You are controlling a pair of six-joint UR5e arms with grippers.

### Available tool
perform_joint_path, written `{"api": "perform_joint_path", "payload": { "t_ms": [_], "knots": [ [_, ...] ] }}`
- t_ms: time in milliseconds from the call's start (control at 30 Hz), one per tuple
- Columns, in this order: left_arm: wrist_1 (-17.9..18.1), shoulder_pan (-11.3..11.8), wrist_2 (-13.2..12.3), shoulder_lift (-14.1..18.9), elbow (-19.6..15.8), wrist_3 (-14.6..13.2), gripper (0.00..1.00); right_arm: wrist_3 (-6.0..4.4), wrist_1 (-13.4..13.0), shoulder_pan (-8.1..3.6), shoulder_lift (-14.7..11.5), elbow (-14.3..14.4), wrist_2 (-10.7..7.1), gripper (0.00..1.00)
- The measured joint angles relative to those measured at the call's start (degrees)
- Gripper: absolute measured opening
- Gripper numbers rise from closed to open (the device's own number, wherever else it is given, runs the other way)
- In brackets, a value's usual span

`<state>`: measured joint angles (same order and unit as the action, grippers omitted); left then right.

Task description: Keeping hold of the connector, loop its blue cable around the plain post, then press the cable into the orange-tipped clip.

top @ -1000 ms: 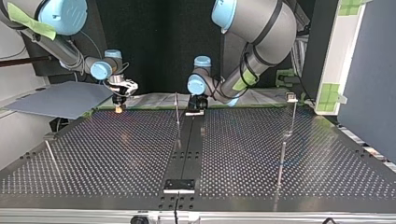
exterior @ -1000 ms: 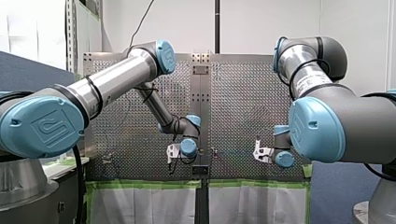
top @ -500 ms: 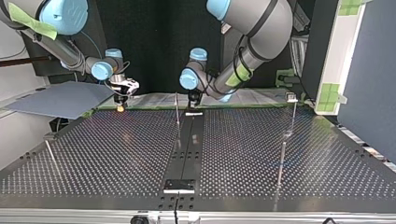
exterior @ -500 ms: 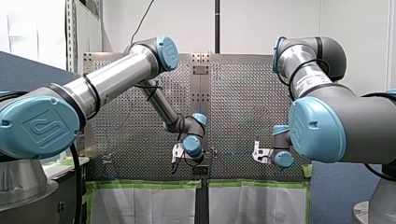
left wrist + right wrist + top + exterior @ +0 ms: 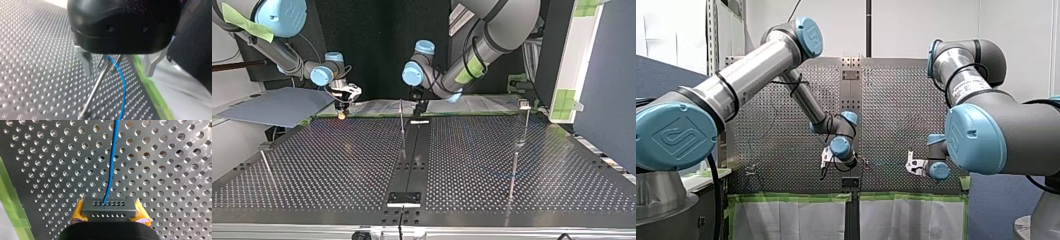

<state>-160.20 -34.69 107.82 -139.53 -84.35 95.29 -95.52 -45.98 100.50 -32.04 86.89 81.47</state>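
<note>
My right tool (image 5: 110,213) pinches the black connector (image 5: 108,206), the best place to hold, and its blue cable (image 5: 111,157), likely light and bendy, runs beside the post (image 5: 96,87) inside my open left tool (image 5: 118,70).

My left arm (image 5: 756,65) and my right arm (image 5: 963,75) are silver tubes with grey joints and round light-blue caps (image 5: 678,135) stamped with a logo. Black cables (image 5: 795,90) wrap the left; green tape (image 5: 243,24) strips mark both.
</note>
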Motion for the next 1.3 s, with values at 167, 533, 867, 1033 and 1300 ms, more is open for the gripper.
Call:
{"api": "perform_joint_path", "payload": {
  "t_ms": [167,533,867,1033,1300],
  "knots": [
    [0.07,-1.47,-0.46,0.47,-2.60,-0.16,0.98,-0.03,0.13,0.07,0.00,0.00,-0.06,0.02],
    [1.92,-3.54,-0.22,0.52,-3.66,0.68,0.98,-0.03,0.17,0.10,-0.01,0.00,0.01,0.02],
    [6.12,-3.59,0.27,0.50,-3.64,2.99,0.98,-0.06,0.17,0.17,-0.01,0.00,0.01,0.02],
    [6.54,-3.61,0.32,0.50,-3.65,3.80,0.98,-0.09,0.18,0.19,0.01,-0.01,0.01,0.02],
    [5.83,-3.58,0.38,0.49,-3.67,5.04,0.98,-0.05,0.17,0.25,0.03,-0.01,-0.08,0.02]
  ]
}}
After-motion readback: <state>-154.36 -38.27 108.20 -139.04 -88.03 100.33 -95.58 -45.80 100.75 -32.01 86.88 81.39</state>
